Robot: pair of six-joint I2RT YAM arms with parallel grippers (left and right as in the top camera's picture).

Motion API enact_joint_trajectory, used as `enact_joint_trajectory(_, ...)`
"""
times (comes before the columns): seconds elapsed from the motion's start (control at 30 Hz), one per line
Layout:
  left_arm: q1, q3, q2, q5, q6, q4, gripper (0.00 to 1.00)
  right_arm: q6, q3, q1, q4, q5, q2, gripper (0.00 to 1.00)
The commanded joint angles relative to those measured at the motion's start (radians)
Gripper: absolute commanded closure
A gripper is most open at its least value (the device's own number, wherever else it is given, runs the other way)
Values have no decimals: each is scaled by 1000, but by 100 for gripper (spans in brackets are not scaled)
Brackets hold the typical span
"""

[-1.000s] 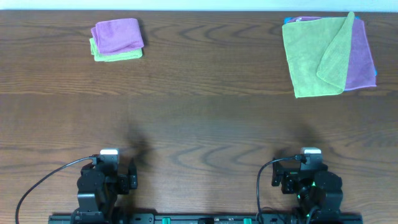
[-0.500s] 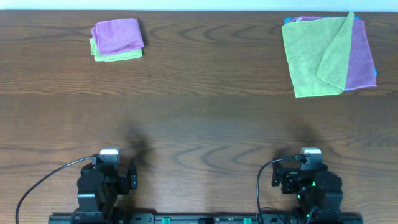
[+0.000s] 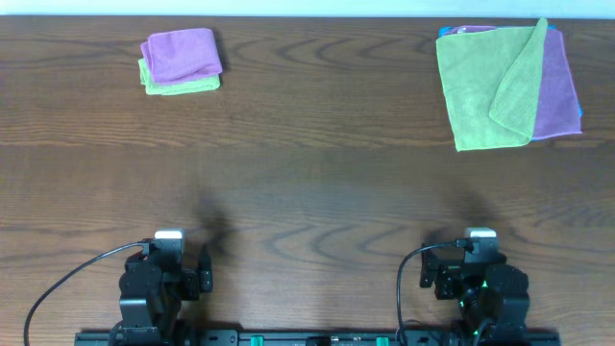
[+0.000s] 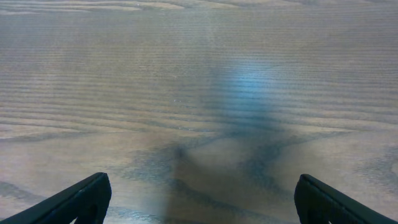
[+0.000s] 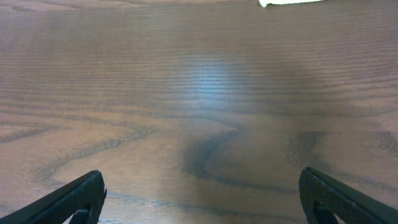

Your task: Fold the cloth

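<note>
cloth: green, lying open with one corner flopped over, far right of surface, atop purple cloth | left jaws: spread wide, holding nothing, at near edge, well apart from cloth | right jaws: spread wide, holding nothing, cloth well ahead | folded stack: far left

Blue cloth: only a sliver shows, the rest lies under the big green cloth.
Big purple cloth: its left part is covered by the big green cloth.
Small green cloth: only a rim shows under the small purple cloth.
Pale cloth edge: cut off by the top of the right wrist view.
Left gripper: jaws cut off by the bottom edge.
Right gripper: jaws cut off likewise.
</note>
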Motion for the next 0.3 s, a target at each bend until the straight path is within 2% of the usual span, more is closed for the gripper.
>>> enact_joint_trajectory(0.0, 1, -13, -8, -18, 10, -5, 5, -19, -13, -6, -10, 10, -11, 1)
enact_joint_trajectory(0.27, 1, -13, -8, -18, 10, -5, 5, -19, -13, -6, -10, 10, -11, 1)
